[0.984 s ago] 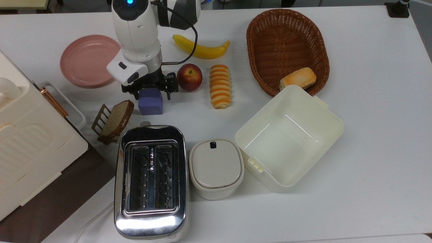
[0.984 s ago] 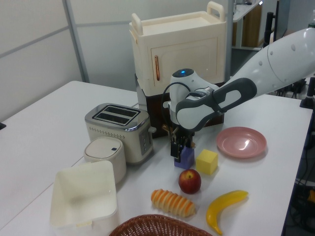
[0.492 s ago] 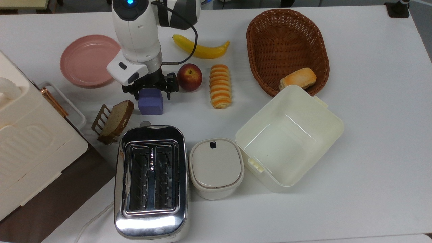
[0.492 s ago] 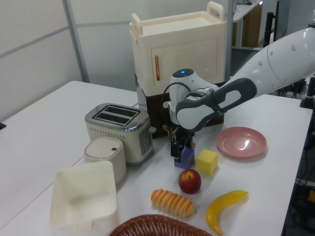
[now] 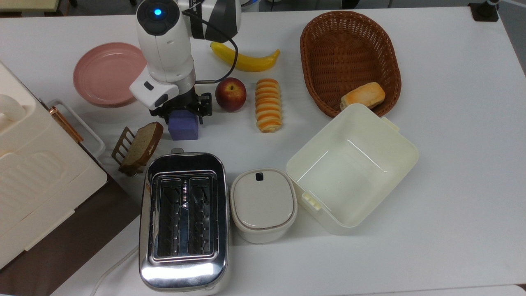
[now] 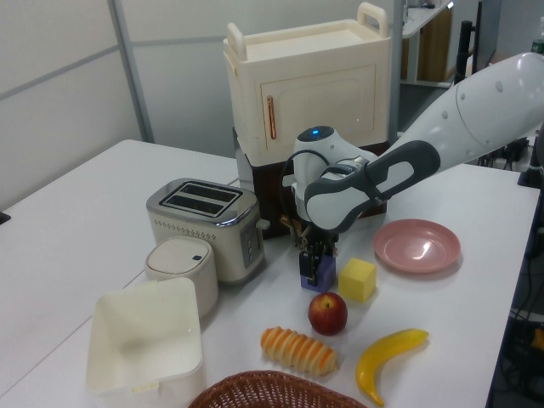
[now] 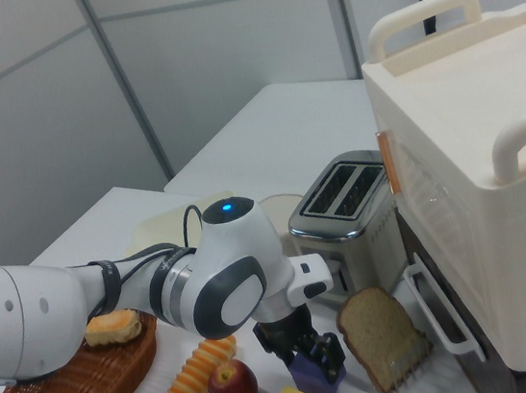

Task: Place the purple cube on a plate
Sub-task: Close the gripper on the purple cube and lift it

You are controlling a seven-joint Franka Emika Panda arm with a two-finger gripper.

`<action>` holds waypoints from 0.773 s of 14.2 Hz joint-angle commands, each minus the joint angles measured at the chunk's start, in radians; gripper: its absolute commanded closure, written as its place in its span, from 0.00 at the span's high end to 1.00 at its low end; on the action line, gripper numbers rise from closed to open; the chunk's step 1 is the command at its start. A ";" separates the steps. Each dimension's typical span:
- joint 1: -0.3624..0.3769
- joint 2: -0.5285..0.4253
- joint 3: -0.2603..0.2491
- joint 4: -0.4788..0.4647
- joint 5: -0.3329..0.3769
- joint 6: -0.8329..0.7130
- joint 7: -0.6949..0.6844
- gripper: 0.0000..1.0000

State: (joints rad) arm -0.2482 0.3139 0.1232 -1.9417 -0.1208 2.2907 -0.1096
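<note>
White tabletop (image 5: 452, 123) runs under everything, crowded like a breakfast counter, with grey partition panels behind. Left of centre in the top view, the gripper (image 5: 183, 112) has its black fingers down on either side of the purple cube (image 5: 183, 125), still wide open and only starting to draw in; I take that as a grip not yet closed on the cube, which sits on the table. I'd judge the arm comes straight down from above because the neighbours leave little room at the sides.

In the left view, the yellow cube (image 6: 358, 280) sits just beside the purple one, and the apple (image 5: 230, 94) lies near on the top view's right. The bread slice (image 5: 142, 146) leans in its little rack toward the lower left, and the toaster (image 5: 183, 220) stands below.

Upper left in the top view, the pink plate (image 5: 107, 73) waits bare, partly overlapped by the arm's white wrist. It is near, so the job looks like a lift clear of the yellow cube, then a short carry toward that corner.
</note>
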 commanded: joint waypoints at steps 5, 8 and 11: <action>0.004 -0.031 -0.005 -0.011 -0.022 0.016 0.021 0.30; -0.006 -0.111 -0.004 -0.019 -0.017 -0.011 0.024 0.30; -0.011 -0.186 -0.005 -0.016 -0.017 -0.098 0.073 0.30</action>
State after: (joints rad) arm -0.2582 0.2418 0.1229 -1.9266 -0.1214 2.2709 -0.0956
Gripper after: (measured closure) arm 0.383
